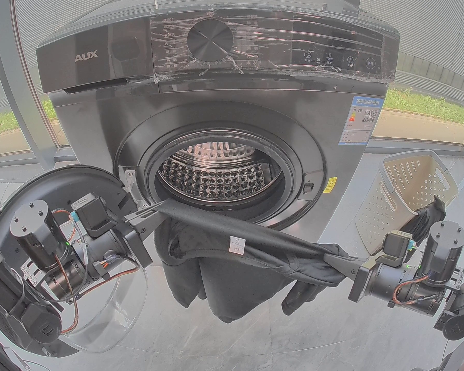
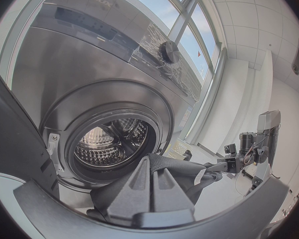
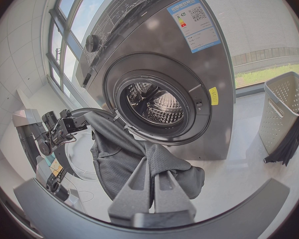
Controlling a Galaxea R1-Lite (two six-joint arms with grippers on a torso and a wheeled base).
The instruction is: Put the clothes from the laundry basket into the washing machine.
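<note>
Cloth spans the lower middle of the head view: a dark garment (image 1: pixel 216 276) hangs stretched between the two arms, its upper edge pulled into a taut band that slopes from centre left down to the lower right. The band crosses in front of the lower rim of the washing machine (image 1: pixel 216 88) opening, and the rest of the fabric drapes below it above the floor (image 1: pixel 304 336). A white tag (image 1: pixel 237 245) shows near the middle of the band.

The left end effector (image 1: pixel 152 212), at centre left, is closed on one end of the garment; in the left wrist view its fingers (image 2: pixel 133 193) are pressed together with cloth pinched at their tips. The right end effector (image 1: pixel 332 261), at lower right, is clamped on the other end, its fingers (image 3: pixel 136 193) likewise together on bunched fabric.

The machine fills the upper centre, its round door (image 1: pixel 56 181) swung open at lower left and the steel drum (image 1: pixel 216 173) exposed with no cloth visible inside. At the right edge the pale laundry basket (image 1: pixel 412 186) stands on the floor beside the machine, with a second dark cloth (image 1: pixel 428 217) hanging over its rim.
</note>
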